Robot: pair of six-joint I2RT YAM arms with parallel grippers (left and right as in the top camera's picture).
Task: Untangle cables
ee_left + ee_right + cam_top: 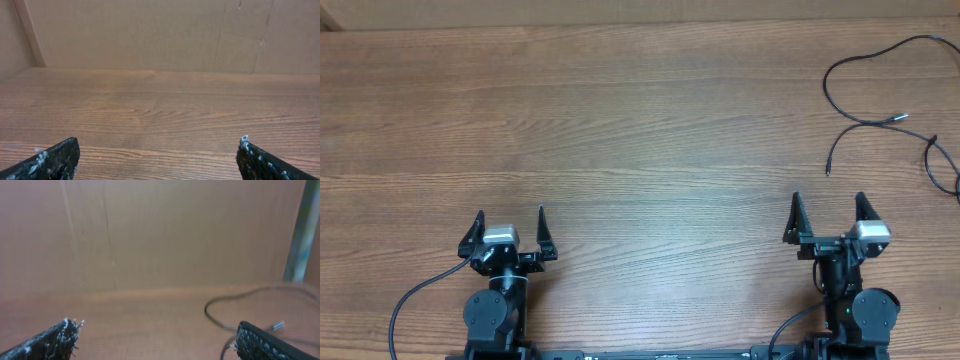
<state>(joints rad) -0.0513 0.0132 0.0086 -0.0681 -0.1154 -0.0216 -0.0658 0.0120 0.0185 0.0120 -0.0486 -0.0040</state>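
Left gripper (510, 214) sits at the near edge of the wooden table (620, 120), on the left side; jaws spread wide, nothing held, only bare wood grain ahead in its wrist view; right gripper (828, 199) sits at the near edge on the right; jaws likewise spread wide, nothing held; both sets of fingertips point toward the far side.

Cables (865, 123) lie at the far right of the table, well apart from both grippers, closer to the right one; one strand sweeps in a wide loop and runs off the right edge of the overhead view; a small metal-tipped plug (898, 117) rests near that loop's near side; another strand drops toward the near side and ends free on the wood; more black cord curls at the right edge, cut off by the frame, so how it crosses cannot be told.

Right wrist view: a curved strand on the wood ahead and to the right, blurred; plain brown wall (150, 30) behind the table.
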